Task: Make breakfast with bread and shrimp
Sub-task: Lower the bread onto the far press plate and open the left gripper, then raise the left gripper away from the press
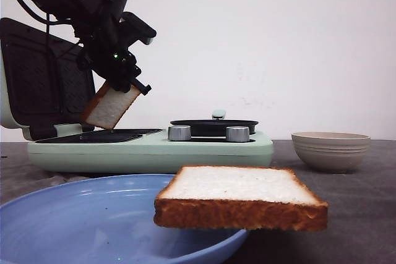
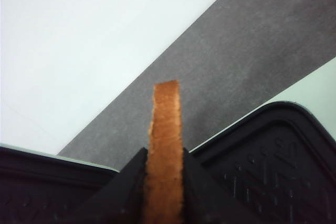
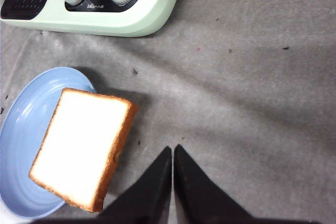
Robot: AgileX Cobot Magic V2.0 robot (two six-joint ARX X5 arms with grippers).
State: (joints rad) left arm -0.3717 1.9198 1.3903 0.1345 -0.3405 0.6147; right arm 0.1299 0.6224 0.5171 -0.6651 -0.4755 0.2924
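Bread in left hand (image 1: pixel 117 94): your left hand is clenched on one slice (image 1: pixel 110 107), tilted, its lower corner hanging just above the open grill plate (image 1: pixel 102 135) of the maker (image 1: pixel 148 149).
Axis: the slice sits edge-on between the fingers, so you'd lower it down and tip it flat onto the plate.
Second slice (image 3: pixel 84 148): resting on the rim of the blue dish (image 3: pixel 23 129), half overhanging the desk (image 3: pixel 236 103), nearer your right hand (image 3: pixel 172 153).
Right hand: closed, holding nothing.
Containers: beige bowl (image 1: pixel 330 150) contents hidden; shrimp not visible.
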